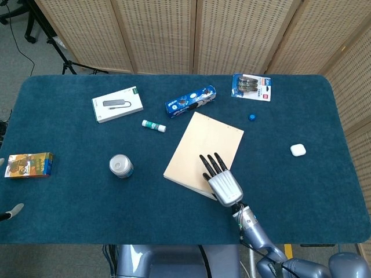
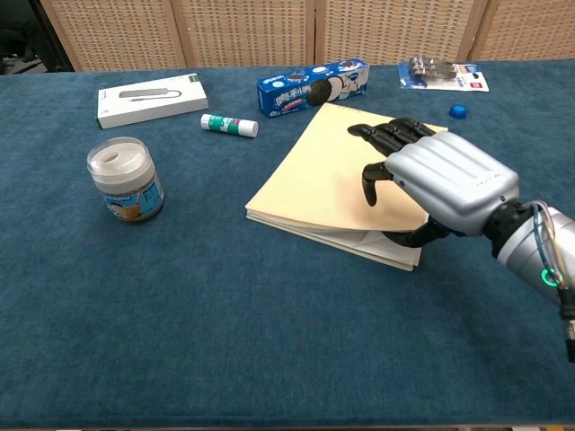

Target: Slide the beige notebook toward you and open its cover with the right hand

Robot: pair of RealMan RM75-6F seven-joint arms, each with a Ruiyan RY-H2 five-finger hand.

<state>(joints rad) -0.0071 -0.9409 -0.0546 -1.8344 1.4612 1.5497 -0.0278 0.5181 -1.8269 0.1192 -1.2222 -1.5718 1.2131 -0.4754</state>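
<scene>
The beige notebook [image 1: 203, 145] lies slanted on the blue table, right of centre, and the chest view shows it as well [image 2: 310, 175]. My right hand [image 1: 223, 184] rests on its near right corner, dark fingers [image 2: 391, 136] bent over the cover. The thumb is tucked under the cover's near edge. There the cover stands slightly raised, with white pages [image 2: 373, 241] showing beneath it. My left hand appears only at the left edge of the head view.
A small can [image 2: 125, 179] stands left of the notebook. A glue stick [image 2: 229, 125], cookie box [image 2: 313, 86] and white adapter box [image 2: 151, 97] lie behind it. A battery pack [image 1: 251, 87], blue cap [image 1: 252, 117], earbud case [image 1: 298, 150] and snack box [image 1: 29, 165] lie further out.
</scene>
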